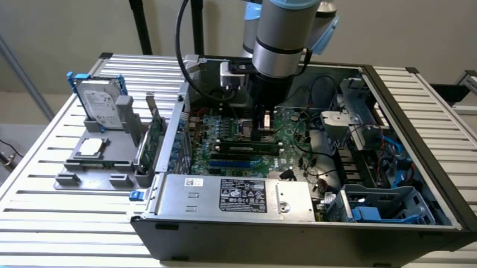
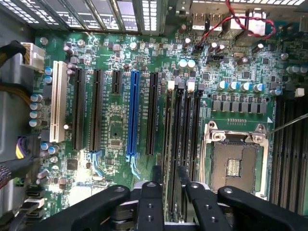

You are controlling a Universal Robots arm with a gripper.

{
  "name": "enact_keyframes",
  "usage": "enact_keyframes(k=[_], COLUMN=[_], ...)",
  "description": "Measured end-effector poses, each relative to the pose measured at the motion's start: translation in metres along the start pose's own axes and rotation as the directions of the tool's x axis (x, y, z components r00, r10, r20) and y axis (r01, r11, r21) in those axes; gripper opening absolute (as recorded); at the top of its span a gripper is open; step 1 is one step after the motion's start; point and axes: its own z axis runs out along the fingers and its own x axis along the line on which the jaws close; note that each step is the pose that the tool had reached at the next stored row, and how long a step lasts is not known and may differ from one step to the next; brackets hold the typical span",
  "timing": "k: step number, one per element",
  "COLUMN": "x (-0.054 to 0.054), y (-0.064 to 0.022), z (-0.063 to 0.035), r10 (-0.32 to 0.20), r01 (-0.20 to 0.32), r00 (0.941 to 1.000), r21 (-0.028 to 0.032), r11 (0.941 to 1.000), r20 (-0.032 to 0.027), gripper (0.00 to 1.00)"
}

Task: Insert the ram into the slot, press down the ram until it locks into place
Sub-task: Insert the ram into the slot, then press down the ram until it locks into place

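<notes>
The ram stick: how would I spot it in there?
Inside the open computer case, find the green motherboard under the gripper. The ram stands in a black slot there: a long thin green stick with dark chips, while neighbouring slots are bare black or bright blue.

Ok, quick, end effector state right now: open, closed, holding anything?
End effector: partly open, whether closing cannot be told; it sits right at the ram.

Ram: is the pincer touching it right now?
Cannot tell. In the wrist view the pincer sits right over the ram, seen edge-on, but neither contact nor a gap shows plainly there.
</notes>
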Motion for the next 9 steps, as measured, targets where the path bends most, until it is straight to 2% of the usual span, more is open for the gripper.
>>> enact_keyframes(k=[2, 9], x=[0.0000, 0.0000], y=[0.0000, 0.0000], z=[0.0000, -0.0001], r10=[0.000, 0.000], r01=[0.000, 0.000], r00=[1.0000, 1.0000], r21=[0.0000, -0.0001], r11=[1.0000, 1.0000], r20=[0.0001, 0.0000], gripper=[0.13, 0.11])
